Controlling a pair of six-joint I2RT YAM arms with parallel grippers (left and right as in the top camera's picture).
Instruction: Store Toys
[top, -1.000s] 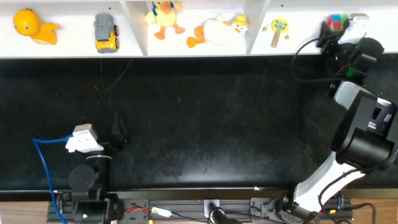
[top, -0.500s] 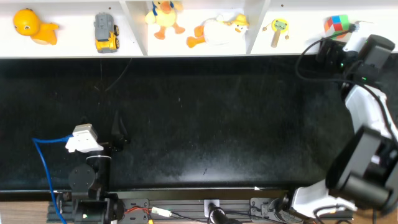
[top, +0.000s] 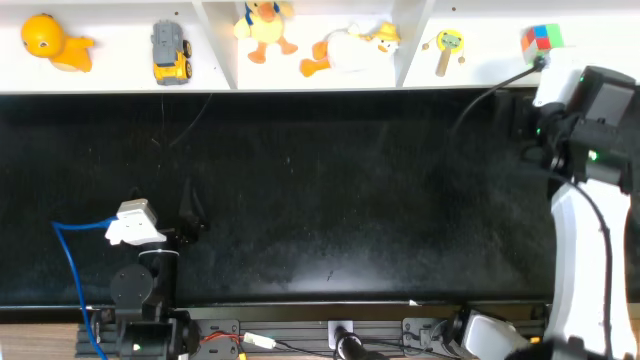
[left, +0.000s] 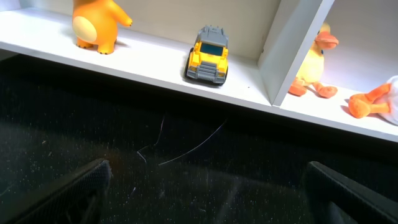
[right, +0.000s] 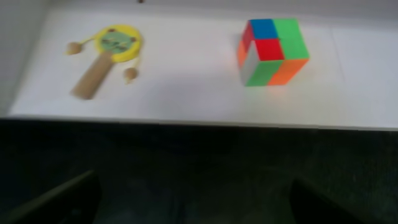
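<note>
Black worktop (top: 320, 200) backs onto white shelf (top: 300, 82) at 12 o'clock, where all six toys (top: 265, 28) sit, cube (top: 541, 39) toward 1 o'clock; right gripper (right: 193, 180) and left gripper (left: 208, 165) are wide and empty, so storing looks done.

orange duck (top: 52, 40) | yellow truck (top: 170, 52) | yellow plush (top: 265, 28) | white plush (top: 350, 50) lying | rattle (top: 447, 48) | cube (top: 541, 40) | on shelf (top: 110, 75)

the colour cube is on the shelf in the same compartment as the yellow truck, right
No. The colour cube is on the shelf, but it shares its compartment with the rattle drum, not the yellow truck, which stands beside the orange duck at the shelf's other end. The right wrist view shows cube and drum together.
</note>
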